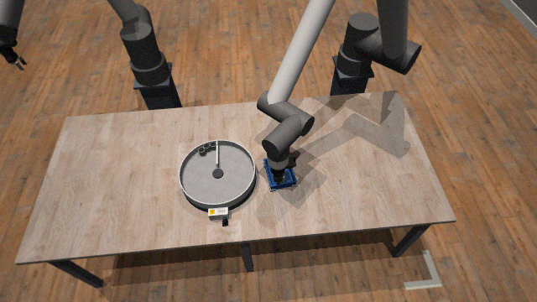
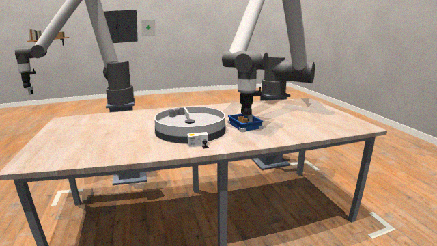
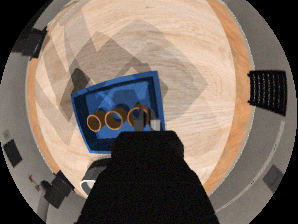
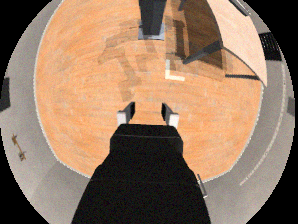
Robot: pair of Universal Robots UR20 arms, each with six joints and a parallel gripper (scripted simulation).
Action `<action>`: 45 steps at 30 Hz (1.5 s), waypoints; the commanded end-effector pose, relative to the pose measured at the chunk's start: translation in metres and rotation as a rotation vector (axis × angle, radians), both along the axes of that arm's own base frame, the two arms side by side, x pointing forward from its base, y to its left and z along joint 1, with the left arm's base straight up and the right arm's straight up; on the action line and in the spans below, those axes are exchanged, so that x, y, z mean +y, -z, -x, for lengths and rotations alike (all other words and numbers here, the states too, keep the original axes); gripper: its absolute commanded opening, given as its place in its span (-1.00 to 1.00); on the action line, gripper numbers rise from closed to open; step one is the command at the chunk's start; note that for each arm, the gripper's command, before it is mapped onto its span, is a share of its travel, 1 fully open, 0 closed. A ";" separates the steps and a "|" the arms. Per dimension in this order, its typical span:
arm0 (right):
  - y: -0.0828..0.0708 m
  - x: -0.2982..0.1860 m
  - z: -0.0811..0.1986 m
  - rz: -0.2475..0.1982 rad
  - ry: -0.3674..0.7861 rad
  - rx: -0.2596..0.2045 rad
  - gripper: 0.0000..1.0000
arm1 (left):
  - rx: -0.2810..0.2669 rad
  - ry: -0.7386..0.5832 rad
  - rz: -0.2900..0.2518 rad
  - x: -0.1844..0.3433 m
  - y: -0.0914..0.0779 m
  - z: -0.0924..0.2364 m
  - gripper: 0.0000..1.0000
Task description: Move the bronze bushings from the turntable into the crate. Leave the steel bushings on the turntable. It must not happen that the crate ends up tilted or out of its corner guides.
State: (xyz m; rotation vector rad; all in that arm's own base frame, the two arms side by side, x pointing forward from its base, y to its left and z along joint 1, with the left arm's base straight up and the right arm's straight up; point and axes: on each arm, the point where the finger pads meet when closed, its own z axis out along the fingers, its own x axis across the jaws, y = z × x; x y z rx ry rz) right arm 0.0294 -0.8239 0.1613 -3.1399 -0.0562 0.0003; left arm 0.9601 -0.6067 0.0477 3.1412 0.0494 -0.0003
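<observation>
The blue crate (image 1: 268, 173) (image 2: 235, 124) (image 3: 160, 100) looks flat on the table, with pale corner guides at its base. Two bronze bushings (image 3: 92, 122) (image 3: 113, 120) stand in it. My left gripper (image 1: 278, 178) (image 2: 250, 118) (image 3: 147, 114) is low inside the crate, shut on a third bronze bushing by its wall; whether that one touches the floor is hidden. Three dark grey steel bushings (image 1: 202, 151) (image 2: 172, 113) stand on the turntable (image 1: 197, 184) (image 2: 208, 117) near its back wall. My right gripper (image 1: 21, 63) (image 2: 30, 90) (image 4: 148, 107) is open and empty, away from the table.
A thin pale bar (image 1: 217, 155) (image 2: 186, 113) crosses the turntable from its hub to the back wall, right beside the steel bushings. A white box (image 1: 218, 213) (image 2: 198, 140) stands at the turntable's front. The turntable's raised wall is close to the crate's left side.
</observation>
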 end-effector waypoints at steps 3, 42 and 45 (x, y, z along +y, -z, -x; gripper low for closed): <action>-0.001 0.000 0.000 0.001 0.000 0.000 1.00 | -0.001 0.000 0.001 0.000 -0.001 0.000 -1.00; -0.001 0.000 0.000 0.001 0.000 0.000 1.00 | -0.001 0.000 0.001 0.000 0.005 0.000 -1.00; -0.001 0.000 0.000 0.001 0.000 0.000 1.00 | -0.001 0.000 0.001 0.000 0.005 0.000 -1.00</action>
